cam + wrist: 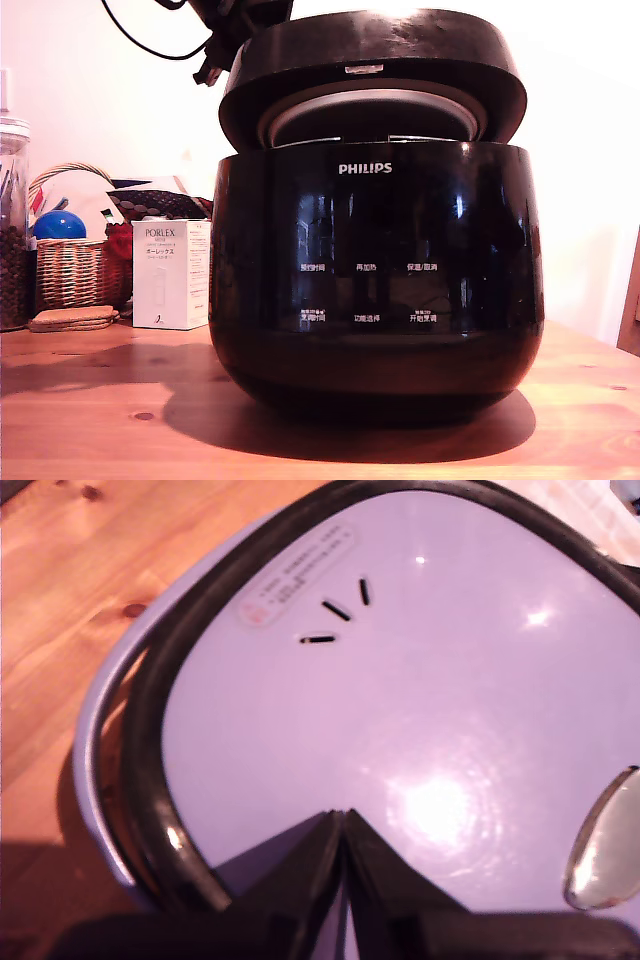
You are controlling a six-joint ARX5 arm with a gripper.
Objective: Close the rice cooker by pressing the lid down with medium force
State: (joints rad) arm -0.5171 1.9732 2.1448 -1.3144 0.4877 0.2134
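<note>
While the lid (pixel 372 60) hangs a little way above the rice cooker (pixel 375 280), a silver ring shows in the gap. This big black pot sits in the middle of the desk (pixel 90 400). On the lid's shiny top rests the gripper (pixel 343 825), its two black tips pressed together. A basket (pixel 72 270) and a white box (pixel 170 275) stand near the desk's back edge.

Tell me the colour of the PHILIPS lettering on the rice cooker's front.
White, on the glossy black rice cooker; the PHILIPS lettering shows best in the exterior view.
</note>
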